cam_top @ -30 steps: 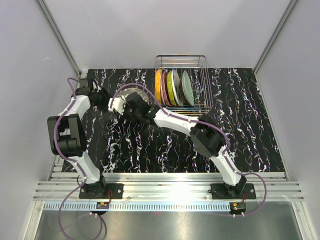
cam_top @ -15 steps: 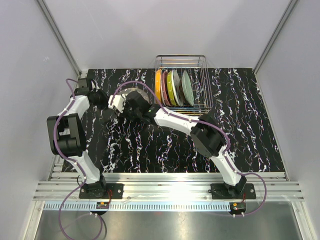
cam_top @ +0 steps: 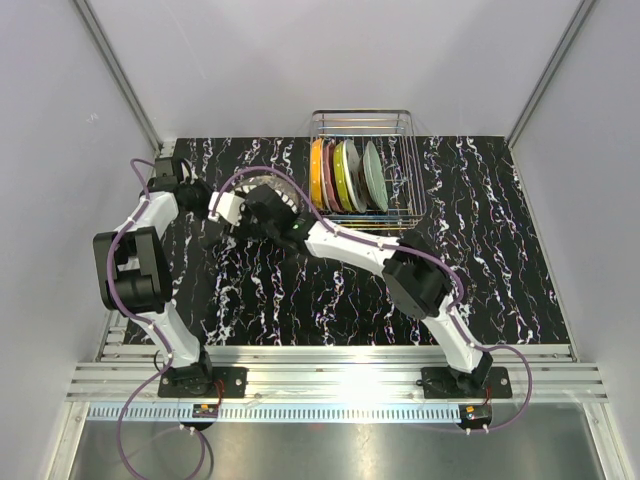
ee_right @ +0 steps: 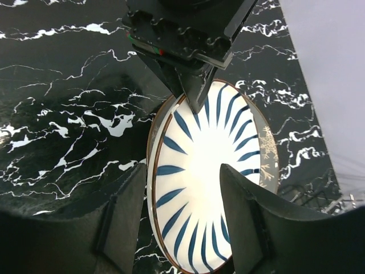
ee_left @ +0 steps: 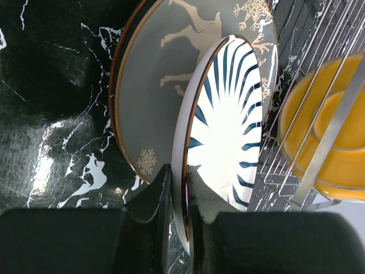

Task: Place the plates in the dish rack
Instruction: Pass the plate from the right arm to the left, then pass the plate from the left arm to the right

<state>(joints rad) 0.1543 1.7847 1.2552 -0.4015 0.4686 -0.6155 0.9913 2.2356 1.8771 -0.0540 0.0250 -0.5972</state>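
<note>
A white plate with blue stripes (ee_left: 228,125) stands tilted on edge, leaning over a grey plate with deer (ee_left: 154,85) that lies on the table. My left gripper (ee_left: 178,170) is shut on the striped plate's near rim. In the right wrist view, my right gripper (ee_right: 183,168) is open, its fingers on either side of the striped plate (ee_right: 205,188) without pinching it, and the left gripper (ee_right: 194,103) holds the far rim. From above, both grippers meet at the plates (cam_top: 270,183), just left of the dish rack (cam_top: 400,125).
Several plates (cam_top: 345,175) stand upright in the rack, the orange one (ee_left: 308,131) nearest the held plate. The rack's wires (ee_left: 331,134) are close on the right of the striped plate. The black marbled tabletop (cam_top: 480,260) stretches to the right and front.
My left gripper has closed on the striped plate's rim. My right gripper has opened and let go of that plate, and has risen slightly.
</note>
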